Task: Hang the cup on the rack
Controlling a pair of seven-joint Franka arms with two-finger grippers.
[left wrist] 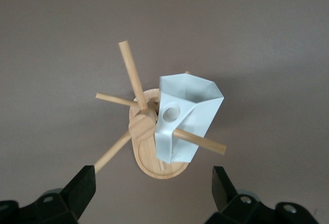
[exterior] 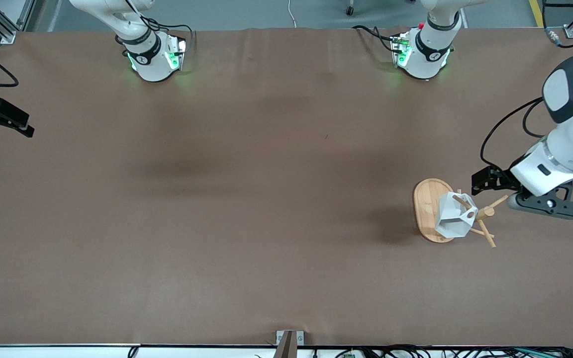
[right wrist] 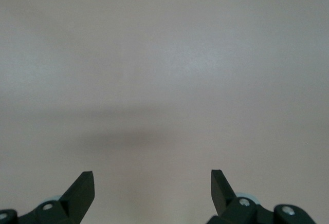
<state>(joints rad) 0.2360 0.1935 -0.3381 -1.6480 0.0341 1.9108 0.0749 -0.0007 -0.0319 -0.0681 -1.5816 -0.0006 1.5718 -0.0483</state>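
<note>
The cup (exterior: 454, 216) hangs by its handle on a rack (exterior: 428, 209) peg, clear of the spread-fingered left gripper (left wrist: 154, 185) above; right gripper (right wrist: 152, 188), fingers apart, waits over bare table (exterior: 246, 199).

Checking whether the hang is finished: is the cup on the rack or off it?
On: the cup hangs with a rack peg through its handle hole; left gripper open, apart.
</note>
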